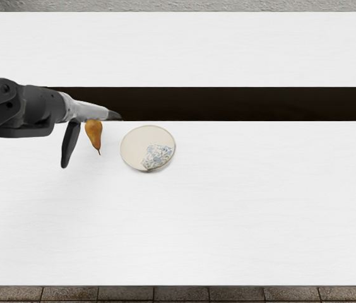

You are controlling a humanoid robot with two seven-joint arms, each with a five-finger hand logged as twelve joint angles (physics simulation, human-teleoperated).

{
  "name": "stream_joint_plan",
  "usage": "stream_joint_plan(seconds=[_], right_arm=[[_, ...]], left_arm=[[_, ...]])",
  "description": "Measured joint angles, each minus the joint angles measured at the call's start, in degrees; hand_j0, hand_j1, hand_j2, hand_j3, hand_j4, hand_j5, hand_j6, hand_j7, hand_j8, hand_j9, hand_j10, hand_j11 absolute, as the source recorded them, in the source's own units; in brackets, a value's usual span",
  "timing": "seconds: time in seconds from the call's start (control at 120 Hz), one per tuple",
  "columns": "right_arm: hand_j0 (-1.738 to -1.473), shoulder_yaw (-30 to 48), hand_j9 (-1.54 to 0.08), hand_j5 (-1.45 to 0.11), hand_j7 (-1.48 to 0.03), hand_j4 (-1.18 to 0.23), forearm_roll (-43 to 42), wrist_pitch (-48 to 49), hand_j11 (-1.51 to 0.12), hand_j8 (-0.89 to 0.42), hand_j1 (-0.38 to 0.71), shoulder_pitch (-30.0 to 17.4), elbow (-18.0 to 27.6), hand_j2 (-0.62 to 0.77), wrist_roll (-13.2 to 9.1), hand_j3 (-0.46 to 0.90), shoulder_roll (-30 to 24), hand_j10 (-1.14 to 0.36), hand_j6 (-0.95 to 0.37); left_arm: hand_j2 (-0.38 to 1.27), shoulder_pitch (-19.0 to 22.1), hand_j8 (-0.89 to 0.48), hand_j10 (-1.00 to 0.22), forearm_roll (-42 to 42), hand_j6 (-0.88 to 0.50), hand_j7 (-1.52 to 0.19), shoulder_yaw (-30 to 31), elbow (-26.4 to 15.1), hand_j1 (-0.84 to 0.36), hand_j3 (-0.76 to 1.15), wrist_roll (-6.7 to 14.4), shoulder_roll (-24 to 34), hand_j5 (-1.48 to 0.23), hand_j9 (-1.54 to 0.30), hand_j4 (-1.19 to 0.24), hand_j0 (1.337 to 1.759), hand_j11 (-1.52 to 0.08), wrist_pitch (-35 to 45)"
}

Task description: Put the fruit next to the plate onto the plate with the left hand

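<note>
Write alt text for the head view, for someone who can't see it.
A robot's left hand, on a dark arm entering from the left, reaches over a brownish pear that is just left of a round plate, not on it. The plate, with a blue pattern near its lower edge, lies on a white table. The right arm is out of view.

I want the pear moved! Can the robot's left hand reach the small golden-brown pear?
Probably yes: the left hand is right beside the small golden-brown pear, with nothing between them. The round cream plate lies apart, further toward the picture's right.
</note>
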Motion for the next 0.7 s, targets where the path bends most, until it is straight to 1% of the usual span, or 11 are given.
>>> stream_joint_plan(seconds=[0.058, 0.133, 0.175, 0.292, 0.383, 0.442, 0.575, 0.642, 0.7], right_arm=[[-1.658, 0.0, -0.04, -0.04, -0.04, -0.03, 0.0, 0.0, -0.04, -0.03, -0.31, 0.0, 0.0, -0.01, 0.0, 0.0, 0.0, -0.03, -0.03], [-1.658, -0.03, -0.04, -0.04, -0.04, -0.03, -0.01, 0.0, -0.04, -0.03, -0.31, 0.0, 0.0, -0.01, 0.0, 0.0, 0.0, -0.03, -0.03], [-1.658, -0.03, -0.04, -0.04, -0.04, -0.03, -0.01, 0.0, -0.04, -0.03, -0.31, 0.0, 0.0, -0.01, 0.0, 0.0, 0.0, -0.03, -0.03], [-1.658, -0.05, -0.04, -0.04, -0.04, -0.03, 0.0, 0.0, -0.04, -0.03, -0.31, 0.0, 0.0, -0.01, 0.0, 0.0, 0.0, -0.03, -0.03], [-1.658, -0.08, -0.04, -0.04, -0.04, -0.03, 0.01, 0.0, -0.04, -0.03, -0.31, 0.0, 0.0, -0.01, 0.0, 0.0, 0.0, -0.03, -0.03], [-1.658, -0.09, -0.04, -0.04, -0.04, -0.03, 0.0, 0.0, -0.04, -0.03, -0.31, 0.0, 0.0, -0.01, 0.0, 0.0, 0.0, -0.03, -0.03], [-1.658, -0.04, -0.04, -0.04, -0.04, -0.03, -0.01, 0.0, -0.04, -0.03, -0.31, 0.0, 0.0, -0.01, 0.0, 0.0, 0.0, -0.03, -0.03], [-1.658, -0.03, -0.04, -0.04, -0.04, -0.03, 0.0, 0.0, -0.04, -0.03, -0.31, 0.0, 0.0, -0.01, 0.0, 0.0, 0.0, -0.03, -0.03], [-1.658, -0.06, -0.04, -0.04, -0.04, -0.03, -0.01, 0.0, -0.04, -0.03, -0.31, 0.0, 0.0, -0.01, 0.0, 0.0, 0.0, -0.03, -0.03]], left_arm=[[0.0, 0.15, 0.0, 0.0, 0.43, 0.0, 0.0, 0.04, 0.0, 0.35, 0.0, -0.06, 0.07, 0.0, 0.0, 0.0, 1.658, 0.0, 1.69], [0.0, 2.72, 0.0, 0.0, 3.08, 0.0, 0.0, 0.08, 0.11, 0.35, 0.0, -0.32, -0.48, 0.0, 0.0, 0.0, 1.658, 0.0, 5.32], [0.0, 4.11, 0.0, 0.0, 4.98, 0.0, 0.0, 0.15, 0.2, 0.35, 0.0, -0.97, -0.52, 0.0, 0.0, 0.0, 1.658, 0.0, 7.82], [0.0, 5.07, 0.0, 0.0, 7.78, 0.0, 0.0, 0.54, 0.54, 0.35, 0.0, -2.33, -0.53, 0.0, 0.0, 0.0, 1.658, 0.0, 13.85], [0.0, 5.1, 0.0, 0.0, 8.95, 0.0, 0.0, 1.48, 1.2, 0.35, 0.0, -2.84, -1.12, 0.0, 0.0, 0.0, 1.658, 0.0, 17.79], [0.0, 4.94, 0.0, 0.0, 9.37, 0.0, 0.0, 2.16, 2.39, 0.35, 0.0, -3.01, -1.9, 0.0, 0.0, 0.0, 1.658, 0.0, 19.12], [0.0, 4.02, -0.01, -0.01, 10.52, -0.01, -0.01, 4.74, 5.57, 0.34, 0.0, -3.2, -3.15, -0.01, -0.01, -0.01, 1.658, -0.01, 20.43], [0.01, 2.19, -0.04, -0.03, 10.83, -0.04, -0.04, 7.06, 6.36, 0.31, 0.0, -3.36, -3.44, -0.04, -0.04, -0.03, 1.658, -0.04, 20.55], [0.01, 2.06, -0.06, -0.06, 10.96, -0.06, -0.07, 8.72, 6.89, 0.28, 0.0, -3.72, -3.75, -0.07, -0.07, -0.06, 1.658, -0.07, 20.66]])
